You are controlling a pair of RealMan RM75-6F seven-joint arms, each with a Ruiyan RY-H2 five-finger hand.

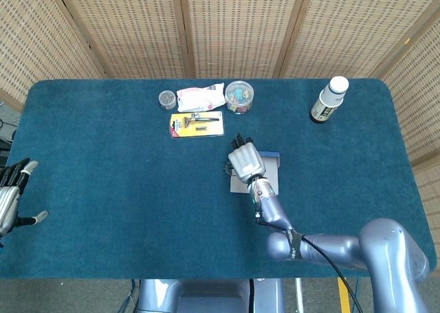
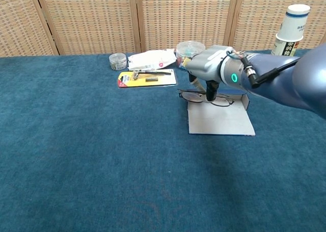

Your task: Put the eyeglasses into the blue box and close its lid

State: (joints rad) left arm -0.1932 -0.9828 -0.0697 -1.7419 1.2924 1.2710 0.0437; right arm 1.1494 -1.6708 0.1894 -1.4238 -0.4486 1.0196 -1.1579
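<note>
Right robot hand pinches eyeglasses — seemingly over blue box.

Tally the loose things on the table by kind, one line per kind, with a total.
Eyeglasses, held by the right hand: 1
Blue box: 1
Bottle: 1
Small round containers: 2
White packet: 1
Yellow carded pack: 1
Total: 7

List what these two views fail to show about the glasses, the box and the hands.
- Glasses: head view, the right hand covers most of them; chest view, contact with the blue box can't be told.
- Box: head view, hand hides much of it.
- Left hand: head view, cut by the left edge; absent from chest view.
</note>
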